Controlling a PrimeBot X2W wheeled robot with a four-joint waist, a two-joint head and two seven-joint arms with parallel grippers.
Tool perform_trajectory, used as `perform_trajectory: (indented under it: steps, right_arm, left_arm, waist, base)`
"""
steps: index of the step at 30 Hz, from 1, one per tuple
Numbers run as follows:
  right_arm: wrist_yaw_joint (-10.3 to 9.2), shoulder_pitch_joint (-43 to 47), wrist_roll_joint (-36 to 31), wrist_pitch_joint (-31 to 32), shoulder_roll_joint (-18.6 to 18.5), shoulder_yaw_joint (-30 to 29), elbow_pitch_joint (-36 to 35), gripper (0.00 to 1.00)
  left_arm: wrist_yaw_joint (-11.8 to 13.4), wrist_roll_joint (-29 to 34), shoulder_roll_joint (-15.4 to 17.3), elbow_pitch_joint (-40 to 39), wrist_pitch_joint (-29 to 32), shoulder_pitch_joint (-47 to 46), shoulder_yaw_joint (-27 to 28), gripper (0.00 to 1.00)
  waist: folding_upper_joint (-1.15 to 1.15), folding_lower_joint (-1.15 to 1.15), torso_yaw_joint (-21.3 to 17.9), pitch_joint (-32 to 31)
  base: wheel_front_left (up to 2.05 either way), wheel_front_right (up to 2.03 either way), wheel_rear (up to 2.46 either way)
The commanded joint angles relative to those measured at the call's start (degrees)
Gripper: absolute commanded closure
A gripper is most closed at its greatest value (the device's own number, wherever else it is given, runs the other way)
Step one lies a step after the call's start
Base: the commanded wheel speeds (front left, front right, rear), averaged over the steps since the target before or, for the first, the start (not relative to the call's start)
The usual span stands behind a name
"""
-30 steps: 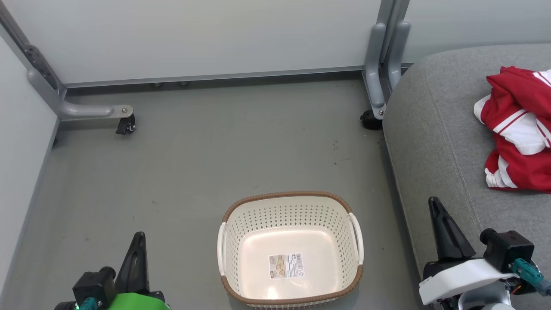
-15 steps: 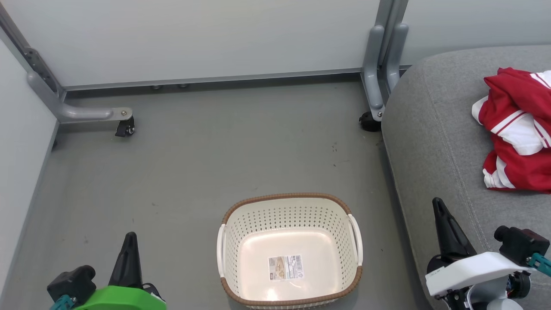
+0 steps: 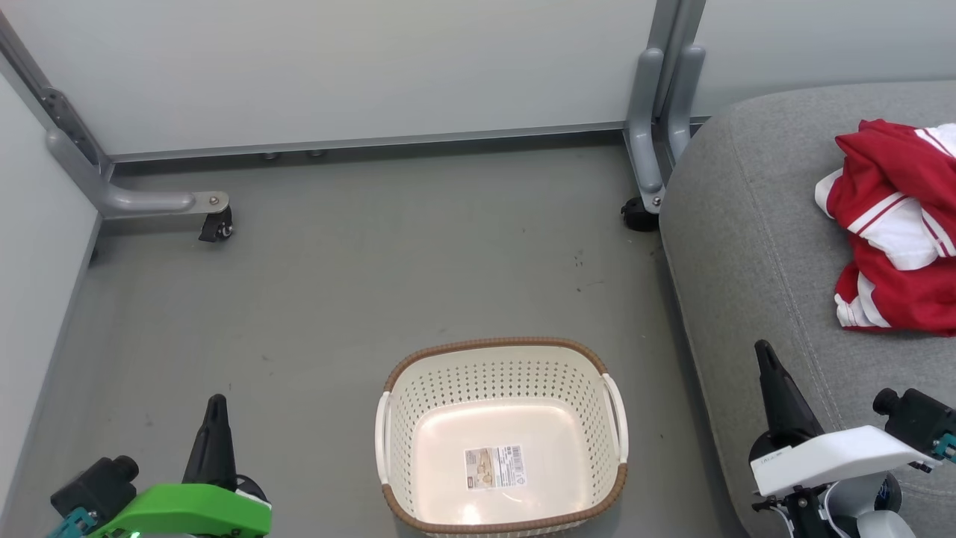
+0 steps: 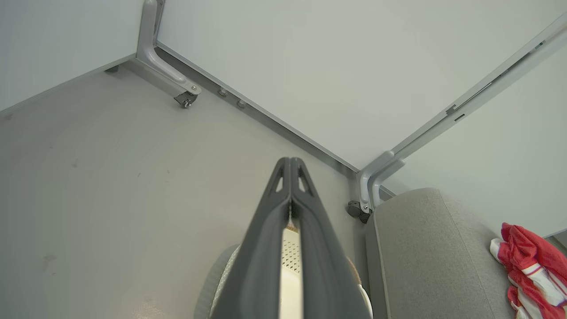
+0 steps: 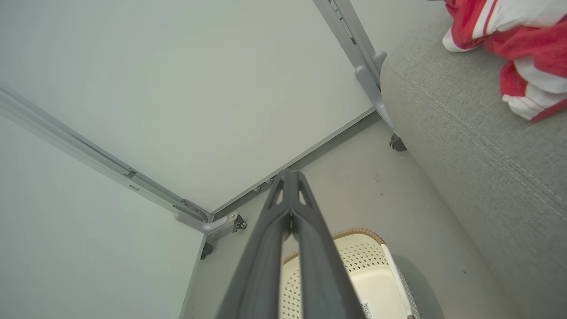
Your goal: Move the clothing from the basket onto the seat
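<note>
red clothing with white stripes (image 3: 892,224) was already bunched up on the grey seat (image 3: 747,239), well off to my right. the white basket (image 3: 493,346) on the floor had nothing left in it but its label (image 3: 494,467). so i'd call the moving part done, and what's left looked like parking my arms.

what changed over the last second: my left gripper (image 3: 216,409) drifted left toward the corner of the head view, and my right gripper (image 3: 763,357) edged a little right, over the seat's front edge. both had their fingers pressed together, holding nothing.

the whole picture also crept down slightly, so that bit was my head moving, not the basket or clothing.
</note>
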Motion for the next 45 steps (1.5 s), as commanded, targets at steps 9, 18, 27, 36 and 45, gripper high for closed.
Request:
perform_trajectory:
  steps: [9,18,27,36,45]
  right_arm:
    - [-0.01,-2.49,8.62,1.06,-0.57,-0.59,1.05,1.0]
    - [-0.01,-3.28,15.04,1.99,-0.71,-0.97,2.34,1.0]
    - [-0.01,-4.13,21.01,2.88,-0.79,-1.41,3.55,1.0]
    - [-0.01,-5.01,26.95,3.86,-0.81,-1.94,4.76,1.0]
    - [-0.01,-5.58,31.81,4.62,-0.79,-2.41,5.81,1.0]
  left_arm:
    - [-0.78,-7.99,-0.13,-0.41,1.98,-2.4,1.32,1.0]
    - [-1.17,-14.15,-0.37,-0.22,3.58,-3.22,2.12,1.0]
    - [-1.55,-19.88,-0.62,-0.02,5.09,-3.81,2.89,1.0]
    - [-1.93,-25.58,-0.85,0.17,6.6,-4.46,3.58,1.0]
    - [-2.21,-30.4,-0.96,0.33,7.78,-5.07,4.25,1.0]
  waist:
    - [0.0,0.0,-0.13,-0.27]
    - [0.0,0.0,-0.24,-0.52]
    - [0.0,0.0,-0.36,-0.78]
    - [0.0,0.0,-0.49,-1.06]
    - [0.0,0.0,-0.61,-1.31]
  base:
    - [0.0,0.0,0.0]
    - [0.0,0.0,0.0]
    - [0.0,0.0,0.0]
    - [0.0,0.0,0.0]
    - [0.0,0.0,0.0]
